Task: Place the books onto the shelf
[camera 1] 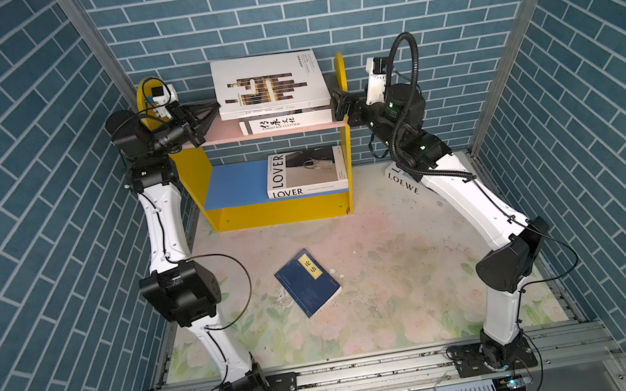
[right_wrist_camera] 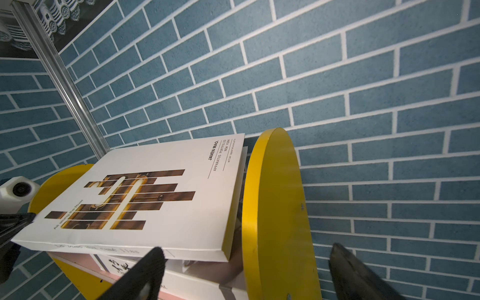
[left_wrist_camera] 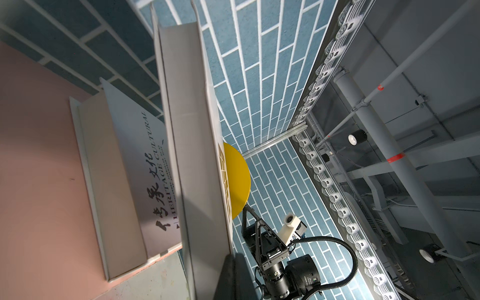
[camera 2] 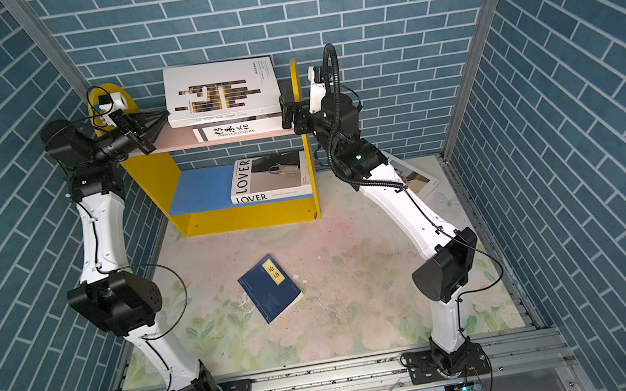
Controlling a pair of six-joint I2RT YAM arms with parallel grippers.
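Note:
The shelf (camera 1: 193,168) stands at the back, with a pink upper board (camera 1: 218,135) and a blue lower board (camera 1: 236,183). On the pink board lies the Heritage Cultural book (camera 1: 285,121), and the brown-bar book (camera 1: 269,81) rests tilted on top of it. The LOVER book (camera 1: 306,172) lies on the blue board. The LOEWE book (camera 1: 404,185) is on the table, partly hidden behind my right arm. A thin navy book (camera 1: 307,281) lies mid-table. My left gripper (camera 1: 212,112) is shut, its tip against the brown-bar book's left edge (left_wrist_camera: 192,130). My right gripper (camera 1: 340,106) is open and straddles the shelf's right yellow panel (right_wrist_camera: 275,207).
Blue brick walls close in on three sides, right behind the shelf. The table has a floral mat (camera 1: 378,279), with a metal rail (camera 1: 371,372) along its front edge where both arm bases sit. Small white scraps lie near the navy book.

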